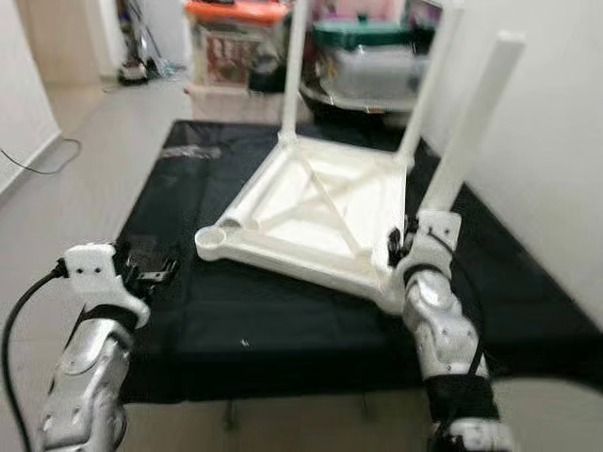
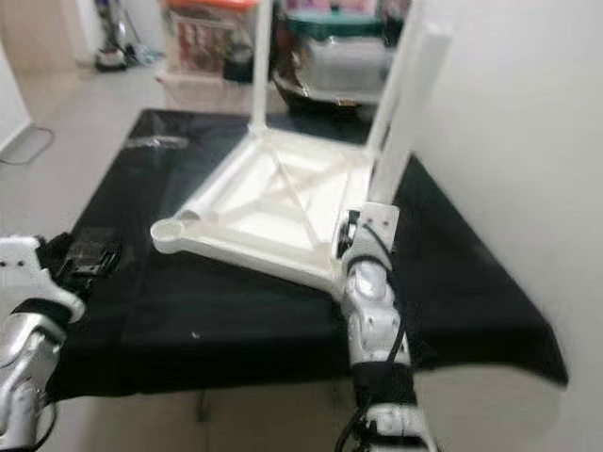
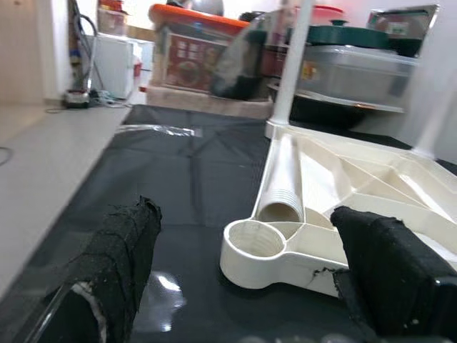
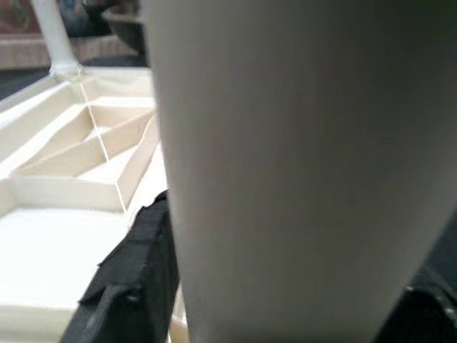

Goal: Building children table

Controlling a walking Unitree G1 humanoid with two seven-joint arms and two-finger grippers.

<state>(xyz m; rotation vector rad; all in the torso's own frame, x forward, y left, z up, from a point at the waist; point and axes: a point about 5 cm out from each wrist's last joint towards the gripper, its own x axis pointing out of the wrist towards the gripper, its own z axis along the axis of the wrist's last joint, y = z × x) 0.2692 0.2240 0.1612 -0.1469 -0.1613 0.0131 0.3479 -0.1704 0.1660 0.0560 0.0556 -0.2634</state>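
A white children's table top (image 1: pixel 320 202) lies upside down on a black cloth (image 1: pixel 283 320). Two legs stand in its far corners (image 1: pixel 294 66) (image 1: pixel 429 85). A third leg (image 1: pixel 476 122) rises tilted from the near right corner, and my right gripper (image 1: pixel 405 240) is shut on its lower end; this leg (image 4: pixel 285 164) is close up in the right wrist view, a black finger (image 4: pixel 136 271) beside it. The near left socket (image 3: pixel 253 239) is empty. A loose leg (image 3: pixel 282 179) lies inside the top behind it. My left gripper (image 3: pixel 250 218) is open, just short of that socket.
Stacked storage boxes (image 1: pixel 236 38) and a green-lidded tub (image 1: pixel 372 47) stand behind the cloth. A white wall (image 1: pixel 556 141) runs close along the right. A cable (image 1: pixel 38 160) lies on the bare floor at the left.
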